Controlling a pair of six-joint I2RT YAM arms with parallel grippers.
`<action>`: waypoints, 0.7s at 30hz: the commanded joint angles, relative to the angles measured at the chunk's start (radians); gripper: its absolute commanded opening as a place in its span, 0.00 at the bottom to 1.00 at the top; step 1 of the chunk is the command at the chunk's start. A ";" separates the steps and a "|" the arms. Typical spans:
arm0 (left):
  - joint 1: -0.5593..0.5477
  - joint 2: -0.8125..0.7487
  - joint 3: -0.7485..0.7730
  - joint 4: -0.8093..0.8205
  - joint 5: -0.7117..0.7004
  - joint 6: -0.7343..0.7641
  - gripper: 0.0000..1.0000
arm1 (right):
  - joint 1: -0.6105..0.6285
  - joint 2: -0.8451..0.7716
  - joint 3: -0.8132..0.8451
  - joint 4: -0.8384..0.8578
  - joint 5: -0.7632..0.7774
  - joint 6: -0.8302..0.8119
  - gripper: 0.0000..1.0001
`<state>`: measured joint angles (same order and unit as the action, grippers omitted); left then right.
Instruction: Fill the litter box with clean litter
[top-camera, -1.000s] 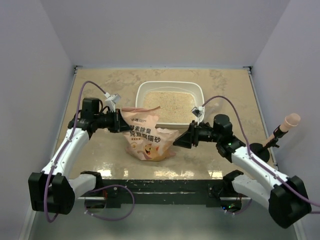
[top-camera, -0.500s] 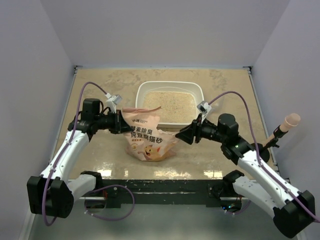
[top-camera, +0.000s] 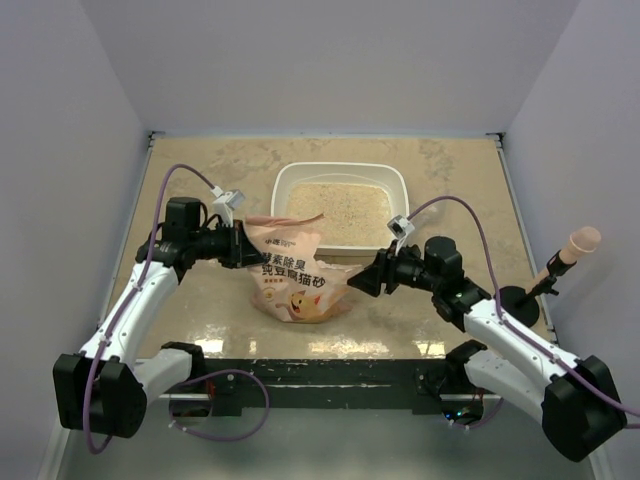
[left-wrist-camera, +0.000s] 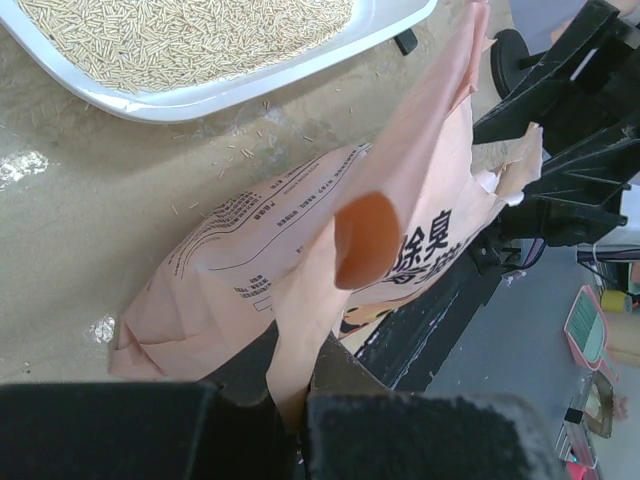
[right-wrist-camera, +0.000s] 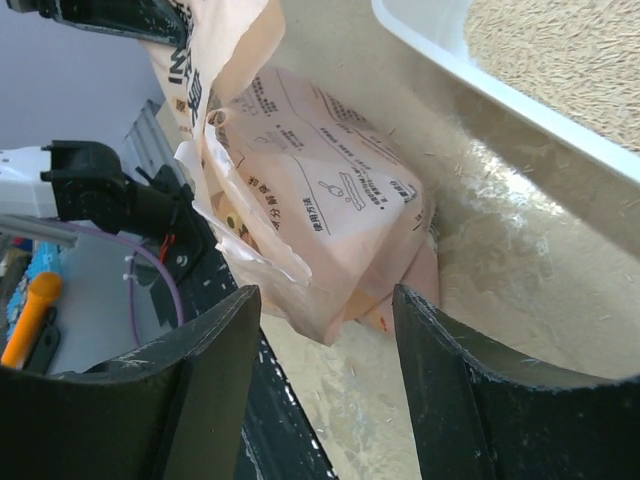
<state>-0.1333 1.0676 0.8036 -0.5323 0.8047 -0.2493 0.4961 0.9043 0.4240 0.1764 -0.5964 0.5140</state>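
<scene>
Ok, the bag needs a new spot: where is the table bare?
Bare: the table far left, between litter box and left wall, and the stretch right of the box. Crowded: middle front, with left gripper, bag and right gripper.

The litter box (top-camera: 282, 195) is sitting at mid-frame, holding clean litter (top-camera: 340, 212). Just below, the left gripper (top-camera: 243, 246) is pinching the orange-pink bag (top-camera: 295, 280) (slumped on the tabletop (top-camera: 200, 170)), with the right gripper (top-camera: 357, 279) hovering at its right edge.

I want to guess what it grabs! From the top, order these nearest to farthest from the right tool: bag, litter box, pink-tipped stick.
From the right tool:
1. bag, just to its left.
2. litter box, behind it.
3. pink-tipped stick, far right.
</scene>
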 joint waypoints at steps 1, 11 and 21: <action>-0.015 -0.021 -0.007 0.000 0.033 -0.016 0.02 | -0.004 0.025 -0.025 0.262 -0.108 0.061 0.61; -0.017 -0.026 -0.014 0.005 0.034 -0.018 0.02 | -0.004 0.090 -0.071 0.491 -0.213 0.119 0.60; -0.022 -0.037 -0.012 0.006 0.042 -0.019 0.02 | -0.004 0.202 -0.093 0.583 -0.252 0.158 0.59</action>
<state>-0.1402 1.0550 0.7998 -0.5323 0.8043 -0.2497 0.4961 1.1065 0.3386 0.6502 -0.8139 0.6502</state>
